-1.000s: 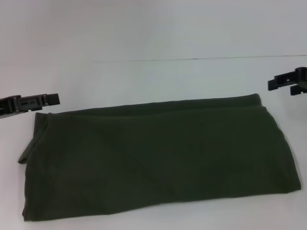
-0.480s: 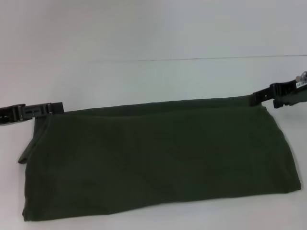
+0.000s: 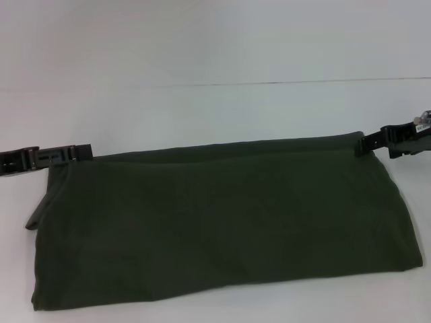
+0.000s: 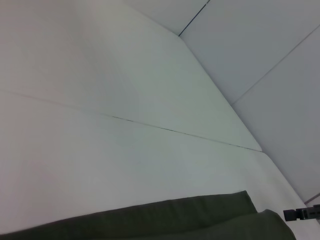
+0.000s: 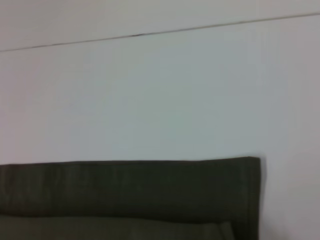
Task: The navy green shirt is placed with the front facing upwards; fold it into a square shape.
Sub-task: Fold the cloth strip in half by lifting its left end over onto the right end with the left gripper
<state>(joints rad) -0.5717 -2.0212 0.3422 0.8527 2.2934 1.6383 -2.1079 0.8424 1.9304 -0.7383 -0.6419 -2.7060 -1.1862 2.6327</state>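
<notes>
White surface (image 3: 215,47) filled the head view, crossed by one thin dark seam running side to side beyond the cloth. Broad bare room lay on the far side of the navy green shirt (image 3: 222,229); only narrow strips of white remained at its left, right and near edges.

The navy green shirt lay flat as a wide folded band across the near half of the surface, plain green side up, no lettering showing. Its far edge showed two layers, the lower layer projecting slightly past the upper one. Its near edge ran close to the bottom of the view, and a small flap stuck out at the left side.

The left tool (image 3: 81,153) reached in from the left border and hovered above the far-left corner of the shirt. The right tool (image 3: 365,143) reached in from the right border and met the far-right corner. The right tool's fingers were apart, not clamped on cloth; whether the left tool's fingers were apart or clamped on cloth could not be told.

Compared with half a second before, both tools sat almost where they had been, the right one slightly lower at the corner; one second before, both had stood clear of the cloth. The shirt itself had not shifted.

The left wrist view showed the doubled far edge (image 4: 200,210) and the right tool's tip beyond it; the right wrist view showed the far-right corner (image 5: 240,190).
</notes>
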